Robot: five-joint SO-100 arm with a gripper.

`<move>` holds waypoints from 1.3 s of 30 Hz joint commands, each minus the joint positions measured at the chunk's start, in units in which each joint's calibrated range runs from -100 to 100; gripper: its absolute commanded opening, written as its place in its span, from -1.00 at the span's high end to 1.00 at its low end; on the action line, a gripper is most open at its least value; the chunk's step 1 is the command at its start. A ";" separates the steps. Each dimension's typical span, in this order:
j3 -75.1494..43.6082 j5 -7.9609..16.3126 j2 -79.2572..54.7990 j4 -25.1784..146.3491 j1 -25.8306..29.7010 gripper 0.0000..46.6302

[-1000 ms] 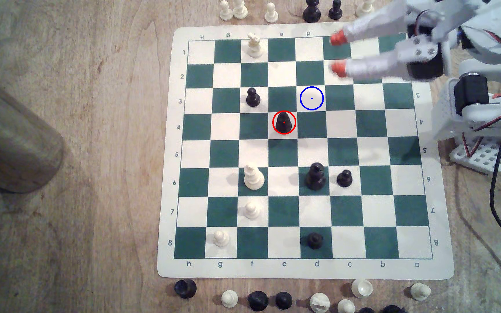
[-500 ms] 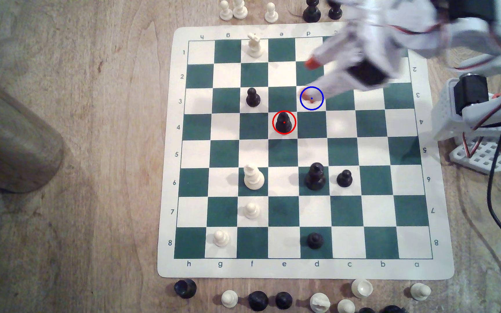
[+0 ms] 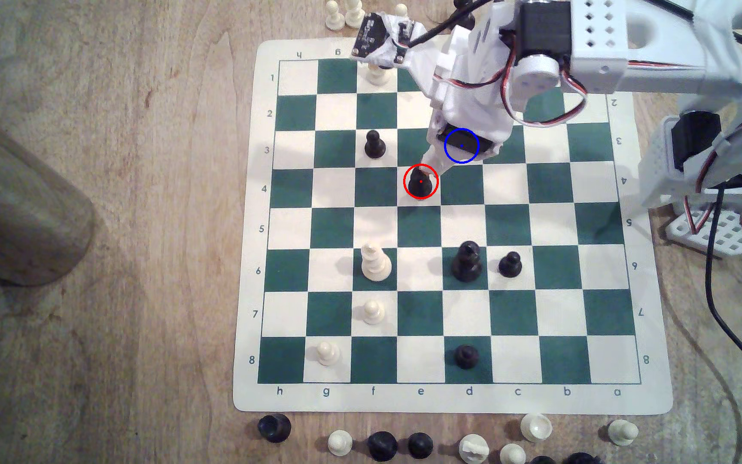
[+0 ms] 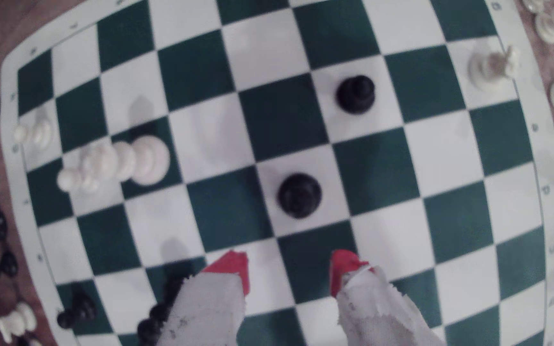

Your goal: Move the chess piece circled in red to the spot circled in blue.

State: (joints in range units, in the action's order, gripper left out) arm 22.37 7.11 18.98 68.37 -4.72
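Observation:
The black bishop-like chess piece (image 3: 420, 184) stands upright on its cream square inside the red ring, near the board's middle. In the wrist view the chess piece (image 4: 299, 195) sits just beyond my two red-tipped fingers (image 4: 232, 266), centred on the gap between them and untouched. My gripper (image 3: 429, 164) points down at it from the exterior view's upper right. In the wrist view the gripper (image 4: 289, 266) is open and holds nothing. The blue ring is drawn over my wrist body in the exterior view, and the spot under it is hidden.
A black pawn (image 3: 374, 145) stands one square diagonally from the bishop, towards the exterior view's upper left. A white king (image 3: 376, 263), a bulky black piece (image 3: 467, 261) and a pawn (image 3: 510, 264) stand lower. Captured pieces line both board edges. A metal cylinder (image 3: 16, 200) lies left.
The arm swung from the board's upper right corner towards the exterior view's lower left and tipped downward. The open fingers now hang just beside the bishop. No piece has moved.

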 commanded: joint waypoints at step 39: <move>-6.14 0.05 -18.47 -10.95 -0.48 0.43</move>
State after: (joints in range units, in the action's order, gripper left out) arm 20.92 7.11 -0.46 58.33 -5.38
